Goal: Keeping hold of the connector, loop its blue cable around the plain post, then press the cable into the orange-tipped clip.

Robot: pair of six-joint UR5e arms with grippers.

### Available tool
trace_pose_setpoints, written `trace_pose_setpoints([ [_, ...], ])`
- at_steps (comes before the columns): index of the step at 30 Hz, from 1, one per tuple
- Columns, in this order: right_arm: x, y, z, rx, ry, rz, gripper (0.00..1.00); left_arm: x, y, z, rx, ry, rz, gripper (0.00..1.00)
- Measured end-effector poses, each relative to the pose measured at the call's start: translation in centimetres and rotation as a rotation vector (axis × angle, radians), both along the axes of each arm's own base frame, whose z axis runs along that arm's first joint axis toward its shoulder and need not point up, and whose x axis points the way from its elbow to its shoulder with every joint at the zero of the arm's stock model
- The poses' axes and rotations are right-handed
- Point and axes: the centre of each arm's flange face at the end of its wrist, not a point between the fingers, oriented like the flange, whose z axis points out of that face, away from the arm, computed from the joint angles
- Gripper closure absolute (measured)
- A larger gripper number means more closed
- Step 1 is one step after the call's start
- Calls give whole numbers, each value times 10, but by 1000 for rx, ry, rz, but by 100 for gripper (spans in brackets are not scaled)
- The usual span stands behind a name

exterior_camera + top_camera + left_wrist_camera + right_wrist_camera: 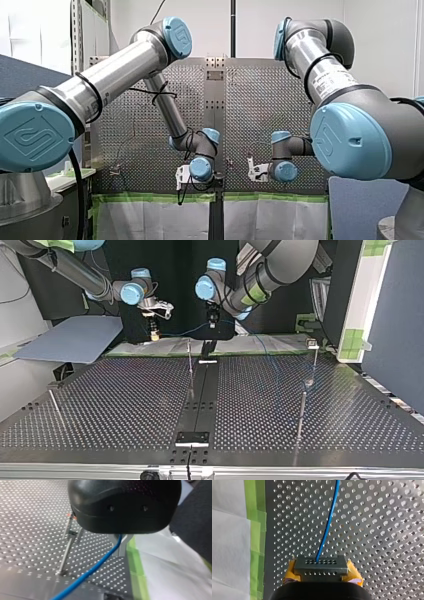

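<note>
My right gripper (321, 573) is shut on a grey metal connector (321, 565), held between its yellow pads. A blue cable (327, 525) leaves the connector's face and runs ahead over the perforated table (374, 542). In the top view the cable (182, 333) spans from my right gripper (155, 334) to my left gripper (212, 322). My left gripper (121, 547), black with metal fingers, is shut on the cable (95, 567), which trails away under it. Beside it stands the orange-tipped clip (71, 522) on a thin post. Another thin post (190, 362) rises near the table's far middle.
More thin posts stand on the table (301, 412) (55, 407), one with a small block on top (313, 344). A black strip (200, 400) runs down the table's middle. Green tape (136, 572) and white sheeting (170, 567) border the table edge near both grippers.
</note>
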Motion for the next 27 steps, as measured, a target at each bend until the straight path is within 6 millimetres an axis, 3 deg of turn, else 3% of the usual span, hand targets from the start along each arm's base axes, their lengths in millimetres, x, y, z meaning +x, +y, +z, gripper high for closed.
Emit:
trace_pose_setpoints([
  [27,-24,-34,9,15,-16,-65,100,66,-20,19,-193,-199,-10,100],
])
